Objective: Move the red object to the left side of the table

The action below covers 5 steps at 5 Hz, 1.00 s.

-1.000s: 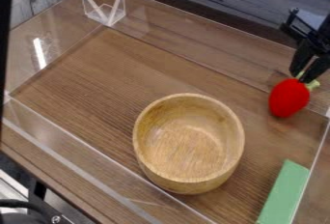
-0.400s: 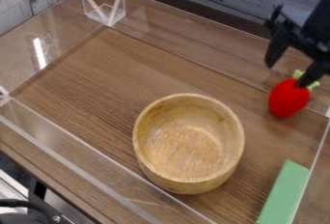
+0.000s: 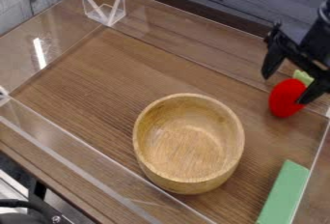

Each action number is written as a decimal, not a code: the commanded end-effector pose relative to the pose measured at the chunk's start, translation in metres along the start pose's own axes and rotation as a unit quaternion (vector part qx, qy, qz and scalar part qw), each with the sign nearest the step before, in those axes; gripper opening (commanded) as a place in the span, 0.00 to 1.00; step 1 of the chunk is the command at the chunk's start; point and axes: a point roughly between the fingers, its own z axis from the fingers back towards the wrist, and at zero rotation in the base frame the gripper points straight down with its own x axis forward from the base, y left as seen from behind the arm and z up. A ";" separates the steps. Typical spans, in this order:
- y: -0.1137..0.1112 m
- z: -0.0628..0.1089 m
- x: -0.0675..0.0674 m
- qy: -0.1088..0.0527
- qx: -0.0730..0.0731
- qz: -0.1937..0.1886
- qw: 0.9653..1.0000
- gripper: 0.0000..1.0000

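The red object (image 3: pixel 285 99), a small strawberry with a green top, lies on the dark wood table (image 3: pixel 116 73) near its right edge. My black gripper (image 3: pixel 291 84) hangs right over it with its jaws open. One finger (image 3: pixel 272 59) stands to the strawberry's left, the other at its right side. I cannot tell whether the fingers touch it. Part of the strawberry's top is hidden behind the gripper.
A round wooden bowl (image 3: pixel 190 141) sits in the middle front of the table. A flat green block (image 3: pixel 287 194) lies at the front right corner. Low clear acrylic walls run round the table, and a small clear stand (image 3: pixel 103 8) is at the back left.
The gripper went from shut to open, shifted left and came down around the strawberry. The strawberry, bowl and block have stayed in place.
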 end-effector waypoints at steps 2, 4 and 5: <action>0.011 0.017 0.023 -0.021 -0.006 0.044 0.999 0.00; 0.052 0.087 -0.005 -0.078 0.012 0.093 0.993 0.00; 0.042 0.066 -0.003 -0.070 0.001 0.067 0.995 1.00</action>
